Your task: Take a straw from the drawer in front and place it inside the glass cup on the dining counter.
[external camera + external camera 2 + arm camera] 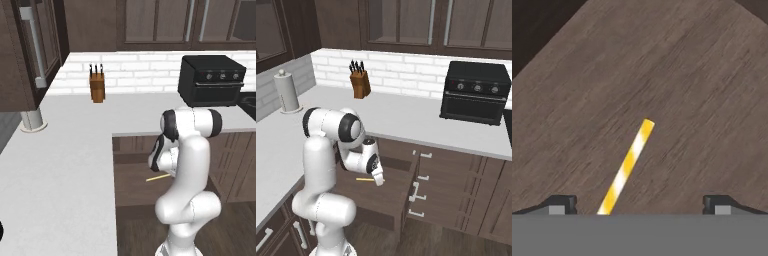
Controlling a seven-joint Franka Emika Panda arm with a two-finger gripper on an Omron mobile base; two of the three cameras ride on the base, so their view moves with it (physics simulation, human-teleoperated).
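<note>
Left to right on the bench (65, 150): towel roll (33, 120) at the far left corner, knife block (97, 85) by the back wall, black oven (210, 80) at the right. Below the bench's front edge the drawer (391, 192) stands pulled out, arm bent down into it.

Step in hand: reaching for the straw (628, 165), not yet grasped. It lies flat on the drawer bottom, near the middle. Pincer (639, 204) released, tips spread wide, hovering low over the straw's near end. In the hand view the straw sits off-centre, closer to the left tip.

Long axis: roughly along the drawer's width in the base views; in the hand view it slants, far end tipped up-right.

Next move, my guess: shift to centre the straw between the tips, turn so they straddle it crosswise, drop, clench.
</note>
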